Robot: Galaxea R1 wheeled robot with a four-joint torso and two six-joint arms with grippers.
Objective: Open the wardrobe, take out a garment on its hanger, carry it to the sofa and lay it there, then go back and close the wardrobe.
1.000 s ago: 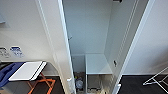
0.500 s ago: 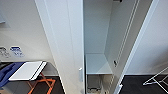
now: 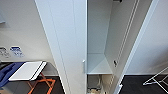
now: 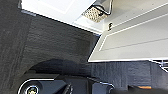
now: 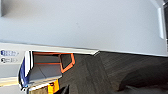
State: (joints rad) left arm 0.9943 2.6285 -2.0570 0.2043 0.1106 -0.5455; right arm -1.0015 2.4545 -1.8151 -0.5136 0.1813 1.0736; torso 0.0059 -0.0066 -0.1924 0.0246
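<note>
The wardrobe (image 3: 100, 37) stands right in front of me, tall and white with a plain white interior and a bare shelf (image 3: 97, 65). Its left door (image 3: 65, 45) hangs across most of the opening, its small vertical handle (image 3: 83, 66) near the door's free edge. The right door (image 3: 135, 47) stands swung wide open. In the left wrist view the open door's panelled inner face (image 4: 130, 42) hangs over dark carpet. The right wrist view looks along the left door's flat face (image 5: 82, 25), with its handle (image 5: 162, 22) at one end.
A white board on an orange folding frame (image 3: 27, 71) stands to the left, with something blue (image 3: 6, 75) beside it. A white wire rack (image 3: 157, 78) sits on the dark carpet at the right. A woven basket (image 4: 93, 13) rests in the wardrobe's bottom.
The left door has swung to the right across the opening, hiding more of the interior. The right door and the board at the left hold their places.
</note>
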